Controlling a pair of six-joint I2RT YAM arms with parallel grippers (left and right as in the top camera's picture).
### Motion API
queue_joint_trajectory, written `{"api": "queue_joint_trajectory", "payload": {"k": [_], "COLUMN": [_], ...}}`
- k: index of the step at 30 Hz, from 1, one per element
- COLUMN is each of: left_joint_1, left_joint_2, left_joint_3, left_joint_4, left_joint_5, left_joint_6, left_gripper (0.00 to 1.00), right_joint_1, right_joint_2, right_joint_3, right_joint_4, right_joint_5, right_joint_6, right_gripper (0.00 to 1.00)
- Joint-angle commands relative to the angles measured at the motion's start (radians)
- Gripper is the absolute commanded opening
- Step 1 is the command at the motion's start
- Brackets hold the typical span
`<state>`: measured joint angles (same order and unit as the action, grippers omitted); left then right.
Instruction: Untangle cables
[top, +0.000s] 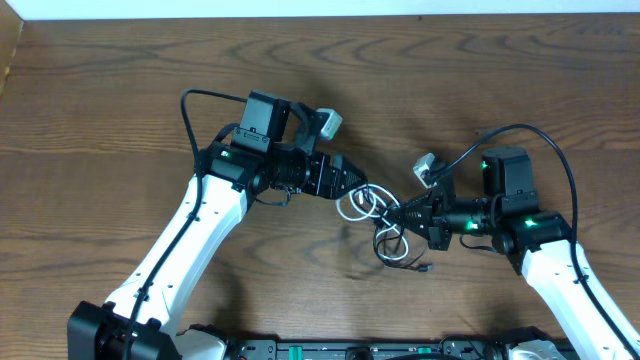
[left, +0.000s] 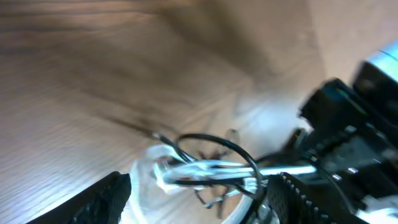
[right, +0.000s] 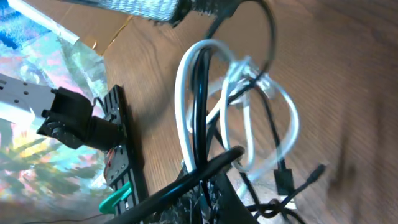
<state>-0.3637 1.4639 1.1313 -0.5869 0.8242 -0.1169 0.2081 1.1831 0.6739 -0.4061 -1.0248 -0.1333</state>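
The white cable (top: 352, 206) and the black cable (top: 396, 251) hang tangled in loops above the table between my two grippers. My left gripper (top: 358, 188) is at the left side of the tangle. In the blurred left wrist view its fingers (left: 199, 190) are spread wide, with the white cable (left: 186, 169) and black cable (left: 217, 140) between them. My right gripper (top: 402, 214) is shut on the tangle's right side. In the right wrist view, the white cable (right: 185, 93) and black cable (right: 199, 106) run into its jaws (right: 211, 186). A black plug (right: 283, 181) hangs loose.
The wooden table (top: 120, 110) runs under both arms. A loose black cable end (top: 426, 268) trails toward the front edge. A dark rail (top: 360, 350) lies along the front. The thick black arm wire (top: 545, 140) arcs over the right arm.
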Motion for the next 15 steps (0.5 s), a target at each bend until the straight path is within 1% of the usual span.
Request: {"api": "queue_joint_trajectory", "payload": {"k": [1, 11, 15], "left_joint_1": [-0.003, -0.003, -0.003], "left_joint_2": [-0.014, -0.014, -0.014], "left_joint_3": [-0.002, -0.002, -0.002], "left_joint_4": [0.001, 0.002, 0.027], "left_joint_5": [0.082, 0.082, 0.112], "left_joint_6": [0.043, 0.042, 0.033], "left_gripper": [0.75, 0.75, 0.74], "right_joint_1": [0.003, 0.003, 0.003], "right_joint_2": [0.001, 0.001, 0.001], "right_joint_3": [-0.001, -0.001, -0.001], "right_joint_4": [0.003, 0.003, 0.003], "right_joint_5": [-0.029, -0.053, -0.075], "right_joint_6": [-0.021, -0.022, -0.022], "right_gripper": [0.01, 0.01, 0.01]}}
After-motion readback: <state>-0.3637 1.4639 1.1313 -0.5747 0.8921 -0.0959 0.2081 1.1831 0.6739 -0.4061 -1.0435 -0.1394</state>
